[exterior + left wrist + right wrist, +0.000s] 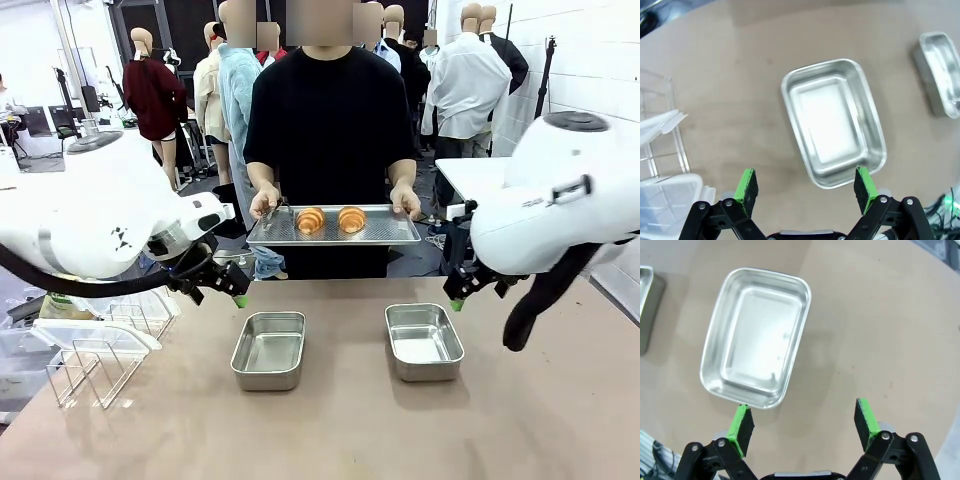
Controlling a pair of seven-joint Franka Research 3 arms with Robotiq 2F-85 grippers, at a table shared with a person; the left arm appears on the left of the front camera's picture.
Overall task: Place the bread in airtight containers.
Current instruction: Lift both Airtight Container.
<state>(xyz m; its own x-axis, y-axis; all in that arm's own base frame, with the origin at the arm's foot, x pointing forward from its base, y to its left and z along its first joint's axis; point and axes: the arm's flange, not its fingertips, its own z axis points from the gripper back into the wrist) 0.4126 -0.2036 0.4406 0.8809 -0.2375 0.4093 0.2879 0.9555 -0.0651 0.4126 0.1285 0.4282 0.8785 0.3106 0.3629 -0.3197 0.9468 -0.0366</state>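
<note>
Two golden-brown bread rolls (311, 220) (351, 219) lie side by side on a flat metal tray (400, 232) that a person holds with both hands at the far side of the table. Two open steel containers stand on the table, one left (269, 349) (832, 122) and one right (424, 341) (756, 336), both with nothing inside. My left gripper (222, 291) (806, 187) hovers open above and left of the left container. My right gripper (458, 300) (802, 426) hovers open above the table beside the right container.
A metal wire rack (95, 362) with clear lids (90, 335) stands at the table's left edge. The second container's edge (941, 72) shows at the right of the left wrist view. Bare tabletop lies in front of the containers.
</note>
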